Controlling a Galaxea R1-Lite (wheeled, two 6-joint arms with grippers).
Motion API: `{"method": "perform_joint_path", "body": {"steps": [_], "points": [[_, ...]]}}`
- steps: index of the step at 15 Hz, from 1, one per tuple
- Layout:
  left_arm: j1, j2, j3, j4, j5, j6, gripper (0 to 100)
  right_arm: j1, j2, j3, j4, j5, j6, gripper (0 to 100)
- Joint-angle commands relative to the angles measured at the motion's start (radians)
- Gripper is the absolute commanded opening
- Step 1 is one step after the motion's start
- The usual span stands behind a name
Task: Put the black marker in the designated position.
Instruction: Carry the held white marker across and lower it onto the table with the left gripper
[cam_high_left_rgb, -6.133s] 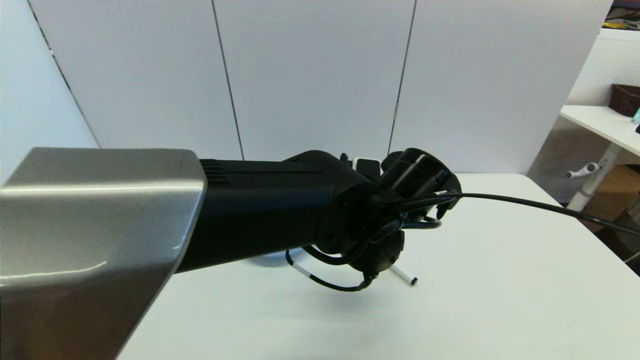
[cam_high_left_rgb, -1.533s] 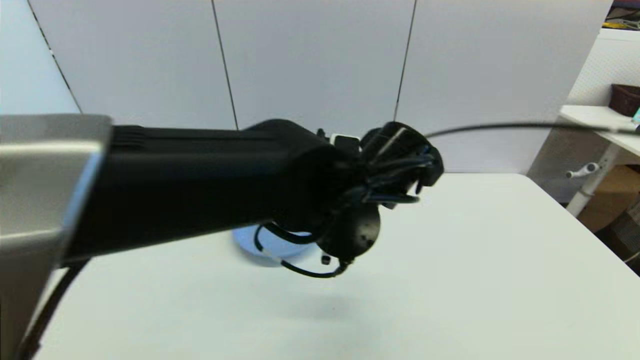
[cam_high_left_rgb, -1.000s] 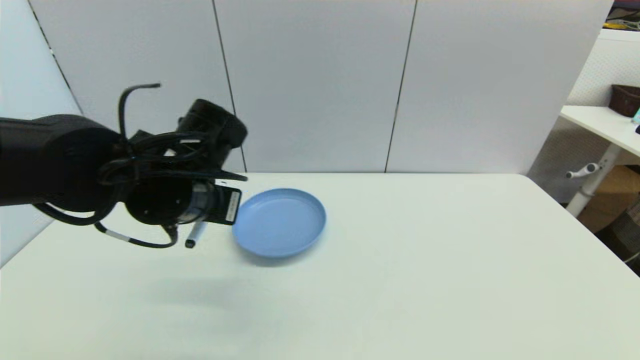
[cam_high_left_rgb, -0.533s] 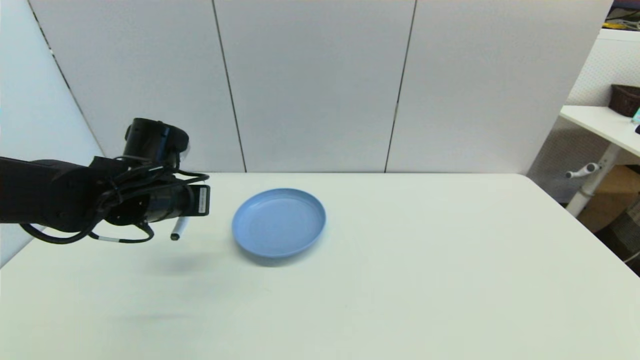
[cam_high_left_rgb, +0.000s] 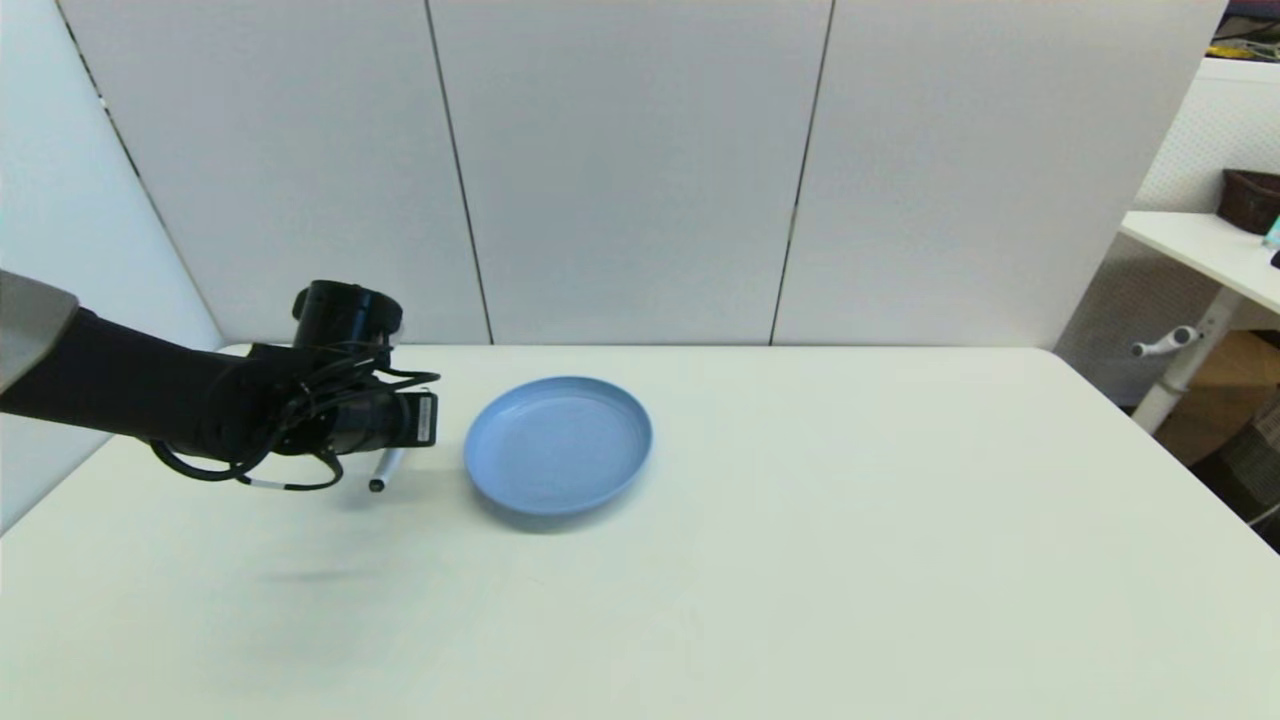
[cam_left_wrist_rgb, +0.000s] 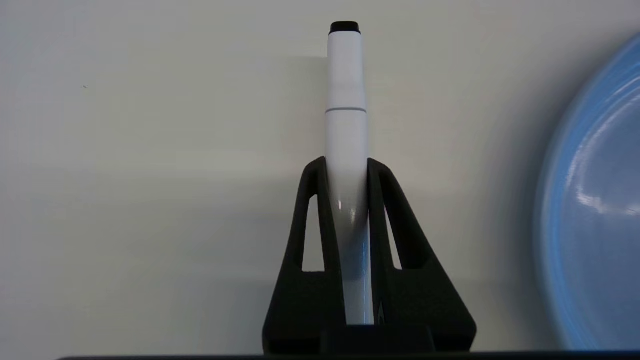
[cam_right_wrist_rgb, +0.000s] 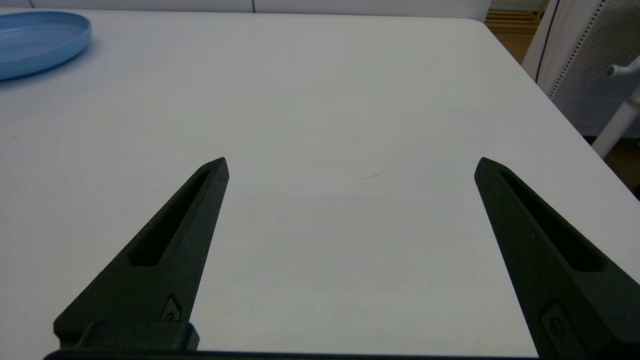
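Left gripper (cam_left_wrist_rgb: 347, 165), jaws clamped on the marker (cam_left_wrist_rgb: 346, 125): a slim white barrel with a thin grey ring and a small black tip, projecting beyond the fingers (cam_left_wrist_rgb: 310, 220). It is held above the table (cam_high_left_rgb: 800, 580), just left of the blue plate (cam_high_left_rgb: 557, 444). Right gripper (cam_right_wrist_rgb: 350, 165), jaws spread wide, sits over bare tabletop.

marker (cam_left_wrist_rgb: 346, 100): white, black tip | plate (cam_high_left_rgb: 558, 443): blue | table (cam_high_left_rgb: 850, 560): white
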Motion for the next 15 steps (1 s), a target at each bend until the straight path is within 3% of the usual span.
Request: {"method": "perform_joint_path", "body": {"steps": [1, 15], "points": [[0.001, 0.042, -0.022, -0.001, 0.002, 0.000, 0, 0.000, 0.001, 0.000, -0.001, -0.001, 0.000, 100], [-0.001, 0.088, -0.064, -0.005, 0.004, 0.003, 0, 0.000, 0.001, 0.000, -0.001, 0.001, 0.000, 100]]}}
